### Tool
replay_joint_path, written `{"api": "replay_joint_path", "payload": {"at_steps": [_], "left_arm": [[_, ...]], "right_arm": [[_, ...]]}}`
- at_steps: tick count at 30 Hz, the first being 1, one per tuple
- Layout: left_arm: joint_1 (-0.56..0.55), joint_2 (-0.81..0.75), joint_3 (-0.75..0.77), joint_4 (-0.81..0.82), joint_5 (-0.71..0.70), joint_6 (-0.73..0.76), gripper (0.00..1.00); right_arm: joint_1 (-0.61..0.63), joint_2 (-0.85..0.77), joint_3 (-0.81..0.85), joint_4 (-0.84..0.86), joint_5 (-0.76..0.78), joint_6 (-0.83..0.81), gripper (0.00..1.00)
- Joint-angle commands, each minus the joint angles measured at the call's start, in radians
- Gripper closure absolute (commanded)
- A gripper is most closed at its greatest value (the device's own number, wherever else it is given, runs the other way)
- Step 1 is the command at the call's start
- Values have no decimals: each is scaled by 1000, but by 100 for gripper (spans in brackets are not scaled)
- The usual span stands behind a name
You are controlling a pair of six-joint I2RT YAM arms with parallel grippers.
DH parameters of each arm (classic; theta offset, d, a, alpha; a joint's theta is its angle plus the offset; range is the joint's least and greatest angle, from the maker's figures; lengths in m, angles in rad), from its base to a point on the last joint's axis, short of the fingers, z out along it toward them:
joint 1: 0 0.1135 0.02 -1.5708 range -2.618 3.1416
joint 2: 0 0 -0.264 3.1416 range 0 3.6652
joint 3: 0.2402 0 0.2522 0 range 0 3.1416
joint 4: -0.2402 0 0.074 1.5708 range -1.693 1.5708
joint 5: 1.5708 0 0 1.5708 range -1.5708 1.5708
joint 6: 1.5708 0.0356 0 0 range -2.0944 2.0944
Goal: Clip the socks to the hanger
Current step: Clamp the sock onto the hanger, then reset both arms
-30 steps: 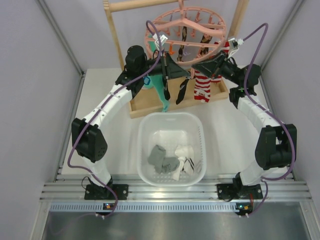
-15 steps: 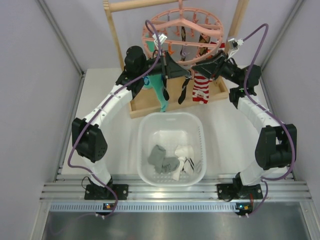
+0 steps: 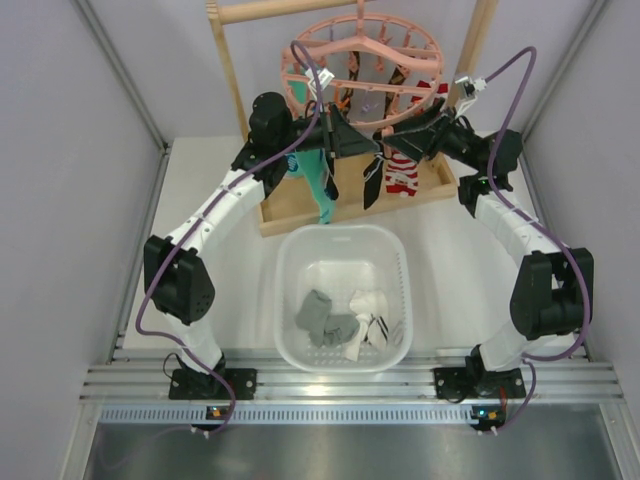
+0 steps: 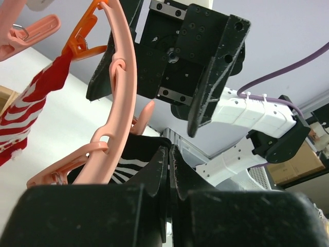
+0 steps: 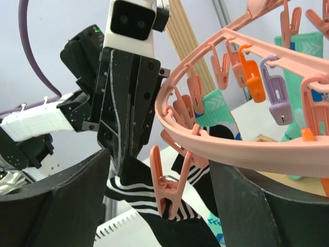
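The left gripper (image 5: 123, 154), pinched tight on a black white-striped sock (image 5: 134, 198), holds it under the round pink hanger (image 5: 205, 128), against a pink peg (image 5: 164, 193). The right gripper (image 5: 159, 206) is spread wide around that peg. Clipping step: whether the peg bites is unclear, so the next move should confirm that before the sock is let go.

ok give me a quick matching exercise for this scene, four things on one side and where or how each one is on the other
Things:
1. left gripper
2. right gripper
3. white basket
4. red-and-white sock

States:
a. open wide
b. holds loose grey and white socks
c. shut on the black striped sock
d. hangs clipped from the pink hanger

Pairs: 1-c, 2-a, 3-b, 4-d
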Motion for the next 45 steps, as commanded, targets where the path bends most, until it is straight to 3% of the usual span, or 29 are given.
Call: {"api": "replay_joint_path", "payload": {"at_steps": [1, 6, 15, 22, 23, 27, 31, 35, 42, 45], "left_arm": [[8, -14, -10, -8, -7, 58, 100], [6, -35, -4, -181, -59, 222, 97], [3, -112, -42, -396, -195, 475, 66], [0, -249, -153, -478, -326, 605, 30], [1, -272, -186, -503, -338, 631, 18], [3, -389, -243, -624, -434, 700, 4], [5, -469, -280, -805, -659, 737, 2], [38, -632, -429, -850, -675, 818, 2], [130, -834, -565, -1000, -818, 915, 2], [201, -908, -630, -1018, -888, 909, 2]], "right_arm": [[-11, -39, 18, 39, -6, -8, 23], [-20, -62, -18, 19, -8, -20, 6], [-20, -128, -153, -53, 9, -45, 0], [-24, -226, -230, -196, 15, -141, 0], [-26, -243, -238, -222, 15, -158, 0], [-55, -350, -255, -401, 11, -268, 0], [-104, -475, -256, -672, 4, -501, 0], [-129, -587, -226, -1106, 55, -773, 0], [-184, -677, -212, -1441, 224, -1038, 0], [-184, -667, -200, -1509, 328, -1108, 0]]}}
